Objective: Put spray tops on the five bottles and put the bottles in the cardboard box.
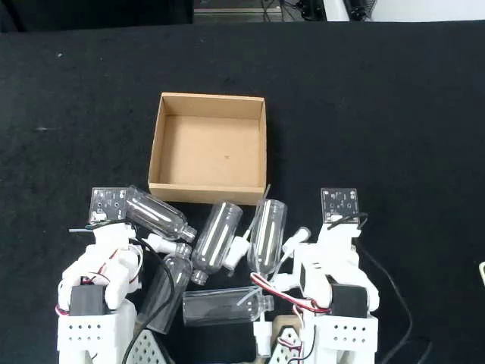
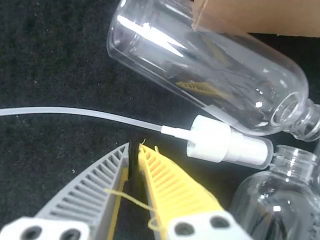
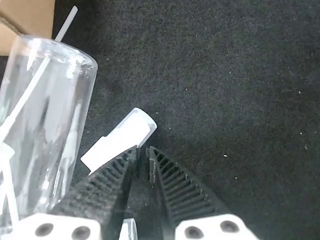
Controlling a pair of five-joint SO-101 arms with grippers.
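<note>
both grippers closed, spray tops lying just off their tips

five clear bottles point(image 1: 216, 236) were found on their sides in a loose heap near the front edge of the tabletop point(image 1: 394, 114), between the two arms. none had been placed in the cardboard box point(image 1: 208, 148), which stood open just beyond them, toward the tabletop's middle.

the left gripper point(image 2: 134, 146) was held closed on nothing. a loose spray top point(image 2: 220, 142) lay just ahead of its yellow finger, with the long axis set across the gripper's line. its thin tube point(image 2: 75, 112) was trailed past the tips, and its head was turned toward the open neck of an uncapped bottle point(image 2: 210, 75) just beside it.

the right gripper point(image 3: 142, 151) was likewise closed on nothing, with a second spray top point(image 3: 117, 142) just at its tip, beside another bottle point(image 3: 40, 125).

the left arm was judged the nearer to the first spray top. its jaws would have to be opened and set astride that top's short width.
</note>
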